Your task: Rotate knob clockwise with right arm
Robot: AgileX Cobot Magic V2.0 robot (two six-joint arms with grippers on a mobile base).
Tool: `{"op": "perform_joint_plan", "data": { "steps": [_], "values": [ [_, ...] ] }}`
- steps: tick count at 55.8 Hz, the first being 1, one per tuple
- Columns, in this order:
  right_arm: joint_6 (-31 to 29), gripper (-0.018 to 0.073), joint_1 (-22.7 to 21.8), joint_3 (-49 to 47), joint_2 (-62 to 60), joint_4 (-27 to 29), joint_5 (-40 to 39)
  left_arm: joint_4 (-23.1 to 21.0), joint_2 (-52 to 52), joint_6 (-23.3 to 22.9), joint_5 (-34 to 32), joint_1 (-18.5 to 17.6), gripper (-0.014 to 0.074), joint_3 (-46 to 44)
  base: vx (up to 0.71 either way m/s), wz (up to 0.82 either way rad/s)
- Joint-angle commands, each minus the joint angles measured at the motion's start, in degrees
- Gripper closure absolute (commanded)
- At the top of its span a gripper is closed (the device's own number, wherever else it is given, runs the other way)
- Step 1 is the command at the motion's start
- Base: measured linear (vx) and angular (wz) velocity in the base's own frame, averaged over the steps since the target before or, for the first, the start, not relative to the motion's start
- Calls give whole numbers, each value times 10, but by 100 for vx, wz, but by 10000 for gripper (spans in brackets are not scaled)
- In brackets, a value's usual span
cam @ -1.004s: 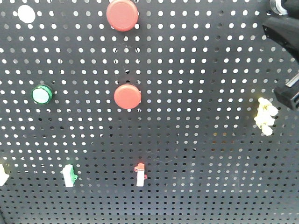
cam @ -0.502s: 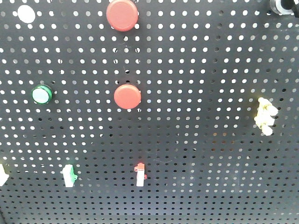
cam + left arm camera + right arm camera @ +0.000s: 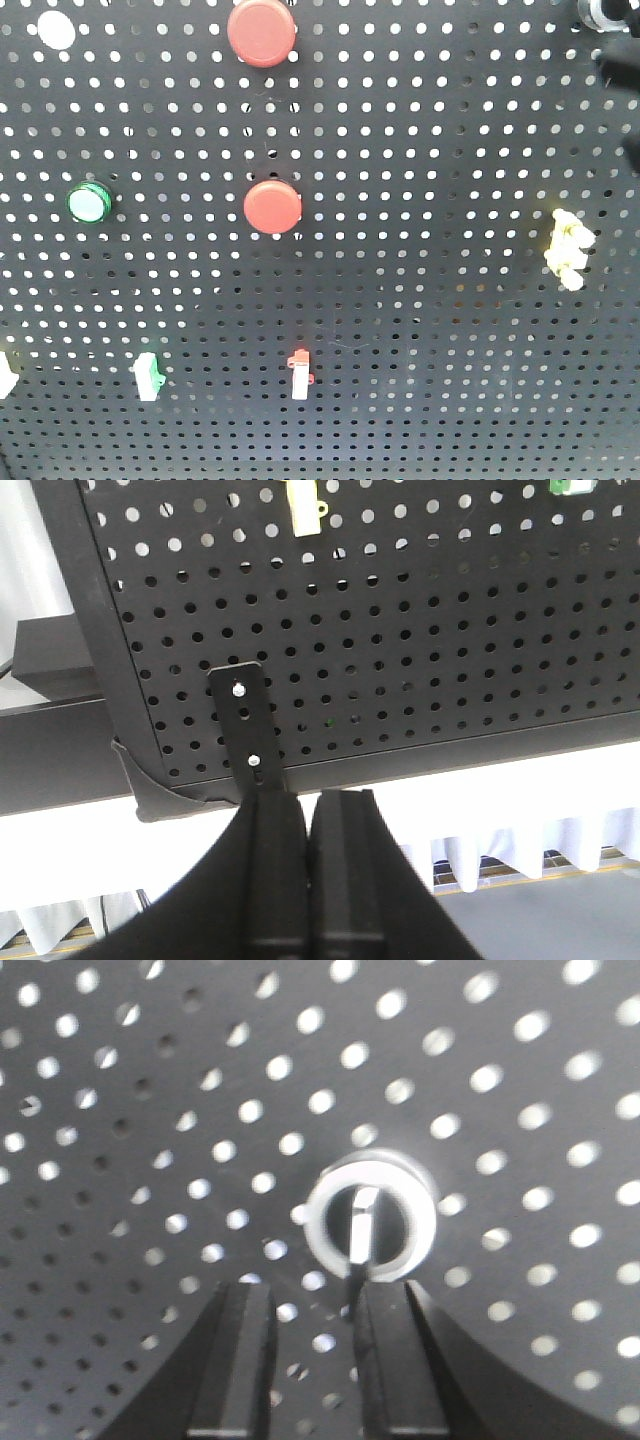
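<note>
The knob (image 3: 370,1215), a small round dial with a silver rim, dark middle and a pale upright ridge, sits on the black pegboard (image 3: 150,1110) in the right wrist view. My right gripper (image 3: 315,1305) is open just below it. Its right finger (image 3: 395,1360) is under the knob's lower rim and nothing lies between the fingers. In the front view the knob (image 3: 600,10) shows only partly at the top right corner, with the right arm (image 3: 630,70) a dark blur beside it. My left gripper (image 3: 310,810) is shut and empty below the pegboard's lower edge (image 3: 400,760).
On the pegboard are two red round buttons (image 3: 262,32) (image 3: 272,207), a green-rimmed button (image 3: 89,202), a white cap (image 3: 56,30), a yellow fitting (image 3: 566,250), and small green (image 3: 148,377) and red (image 3: 299,373) switches. A black bracket (image 3: 245,725) hangs above the left gripper.
In the front view the right arm's black parts left the right edge, then a faint dark blur came back at the upper right. Nothing on the board has moved.
</note>
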Motion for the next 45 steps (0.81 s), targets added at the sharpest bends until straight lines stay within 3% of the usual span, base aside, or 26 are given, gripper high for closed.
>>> {"op": "perform_joint_plan", "data": {
  "steps": [1, 11, 45],
  "values": [
    [3, 284, 0, -17, -6, -16, -62, -3, -10, -1, -49, -4, 603, 19, 0, 0],
    [15, 286, 0, -17, -2, -17, -96, -3, -10, -1, -49, -4, 603, 19, 0, 0],
    [72, 333, -1, -17, 24, -69, -84, -3, -10, -1, -49, -4, 603, 19, 0, 0]
  ]
}}
